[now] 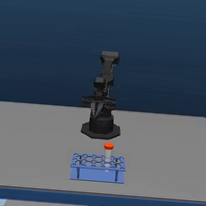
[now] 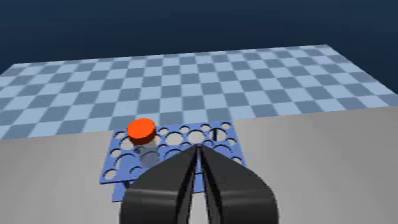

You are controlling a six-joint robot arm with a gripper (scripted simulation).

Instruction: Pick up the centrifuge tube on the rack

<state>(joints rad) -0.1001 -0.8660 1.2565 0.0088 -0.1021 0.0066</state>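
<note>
- The centrifuge tube [image 1: 108, 150] stands upright in the rack [image 1: 98, 168], its long axis vertical, the orange-red cap up and the tapered end down in a hole.
- In the exterior view the tube sits in the rack's front row, toward the exterior view's right, on the side away from the arm's base [image 1: 100, 127].
- The rack rests on the grey table [image 1: 32, 145], near its front edge and about midway along it; the arm's base stands behind it, apart from it.
- The gripper [image 2: 197, 147] hangs behind the rack, its two dark fingers [image 2: 226, 180] pressed together at the tips, holding nothing.
- In the wrist view the tips lie well short of the cap, clearly apart from it.
</note>
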